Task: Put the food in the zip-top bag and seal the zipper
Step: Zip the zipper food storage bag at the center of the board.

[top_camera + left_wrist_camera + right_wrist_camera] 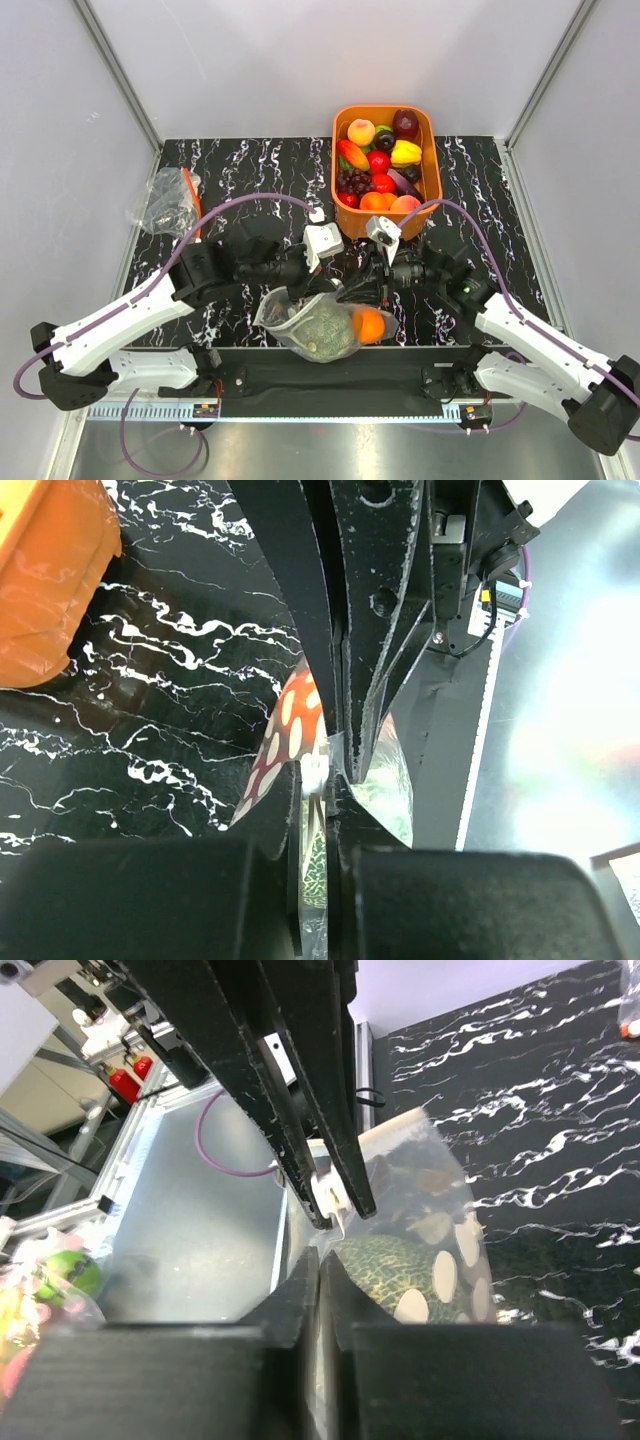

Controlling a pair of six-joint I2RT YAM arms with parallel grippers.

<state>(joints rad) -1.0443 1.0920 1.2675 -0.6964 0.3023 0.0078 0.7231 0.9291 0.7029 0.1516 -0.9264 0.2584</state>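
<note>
Desk: What's the setting?

Photographer: A black table (480, 170) veined in white, boxed in by plain pale panels: back wall (330, 60), left wall (50, 150), right wall (595, 150).

Desk: Any structure showing?

Photographer: Two aluminium posts. The left post (118, 70) at upper left and the right post (548, 70) at upper right slant down to the table's far corners. A brushed metal sheet (330, 450) runs across the bottom of the frame, below the table's near edge.

Desk: Light?

Photographer: Soft and even, with no hard shadows on the walls. The metal sheet throws back a pale glare.
</note>
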